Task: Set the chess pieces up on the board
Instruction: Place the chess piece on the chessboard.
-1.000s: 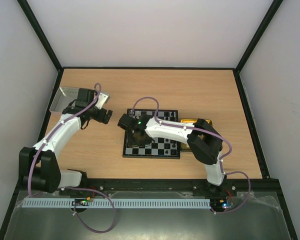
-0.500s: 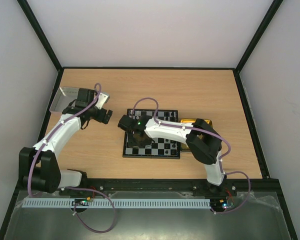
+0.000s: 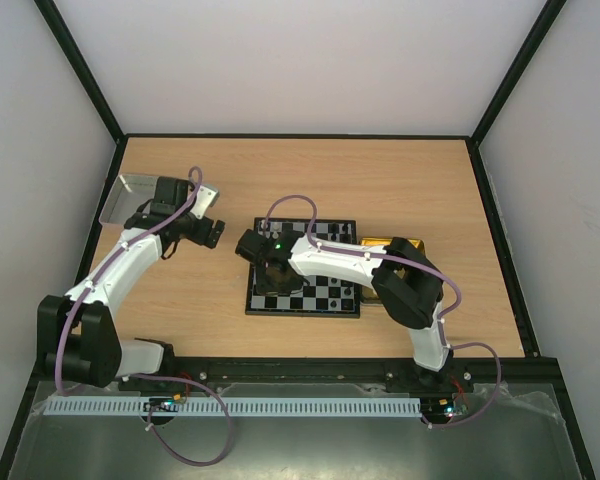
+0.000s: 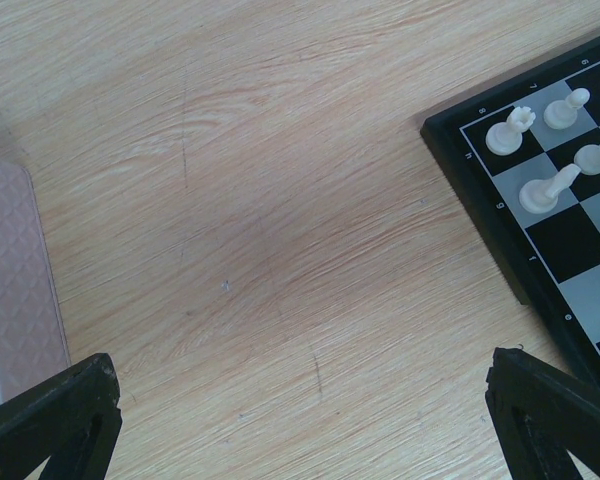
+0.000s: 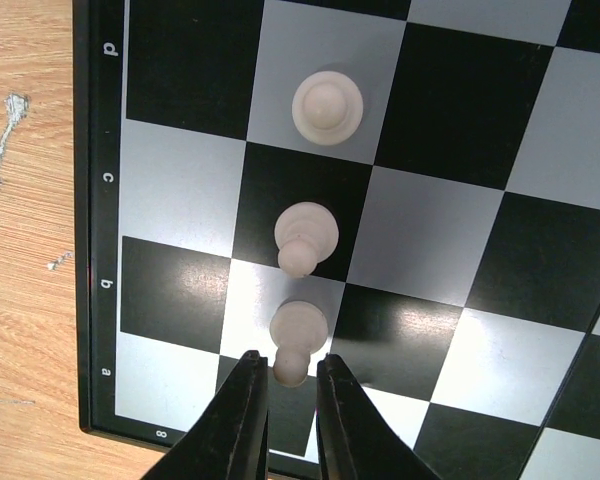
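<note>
The checkered board [image 3: 325, 295] lies mid-table. My right gripper [image 3: 272, 280] hangs over its left edge. In the right wrist view three white pawns stand in a line on the board [image 5: 460, 100]. The nearest pawn [image 5: 298, 330] stands on a white square, its head between my right gripper's [image 5: 288, 365] fingertips. The fingers stand a narrow way apart, with a thin gap on each side of the head. My left gripper [image 3: 212, 232] is wide open and empty over bare wood [image 4: 300, 440], left of the board's corner [image 4: 570, 240], where several white pieces [image 4: 550, 185] stand.
A grey metal tray [image 3: 125, 195] sits at the far left; its edge shows in the left wrist view [image 4: 10, 270]. A yellow tray [image 3: 372, 243] lies by the board's right side, partly under the right arm.
My right gripper has opened slightly over the board's left columns. The left arm has not moved.
</note>
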`<action>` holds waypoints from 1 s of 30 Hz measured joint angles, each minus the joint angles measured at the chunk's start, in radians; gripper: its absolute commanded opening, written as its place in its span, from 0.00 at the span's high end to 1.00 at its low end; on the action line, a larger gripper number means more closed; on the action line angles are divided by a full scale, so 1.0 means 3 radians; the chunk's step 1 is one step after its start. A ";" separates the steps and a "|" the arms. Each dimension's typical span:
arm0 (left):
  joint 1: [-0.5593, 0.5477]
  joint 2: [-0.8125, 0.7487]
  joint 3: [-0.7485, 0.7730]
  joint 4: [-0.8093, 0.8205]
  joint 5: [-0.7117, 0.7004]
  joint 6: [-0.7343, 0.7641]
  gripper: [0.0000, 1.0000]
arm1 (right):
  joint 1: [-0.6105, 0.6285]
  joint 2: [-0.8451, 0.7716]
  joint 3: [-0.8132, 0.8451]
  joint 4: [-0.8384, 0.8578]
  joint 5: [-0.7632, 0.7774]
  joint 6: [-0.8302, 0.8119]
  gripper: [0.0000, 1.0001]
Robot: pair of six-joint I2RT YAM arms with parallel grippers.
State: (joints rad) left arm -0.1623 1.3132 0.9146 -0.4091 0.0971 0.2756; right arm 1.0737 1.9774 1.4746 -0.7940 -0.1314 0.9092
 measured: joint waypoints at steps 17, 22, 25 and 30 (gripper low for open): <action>0.0000 0.0000 0.0000 0.0000 -0.0001 0.0000 0.00 | 0.0000 0.0000 0.0013 0.0025 -0.0104 0.0001 0.86; 0.0000 0.0000 0.0000 0.0000 -0.0001 0.0000 0.00 | 0.0000 0.0000 0.0013 0.0062 -0.0148 0.0001 0.86; 0.0000 0.0000 0.0000 0.0000 -0.0001 0.0000 0.00 | 0.0000 0.0000 0.0013 0.0069 -0.0163 0.0001 0.86; 0.0000 0.0000 0.0000 0.0000 -0.0001 -0.0001 0.00 | 0.0001 0.0000 0.0013 0.0069 -0.0161 0.0003 0.86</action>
State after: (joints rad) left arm -0.1623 1.3132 0.9146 -0.4091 0.0967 0.2752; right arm 1.0740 1.9774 1.4784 -0.7734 -0.1799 0.9100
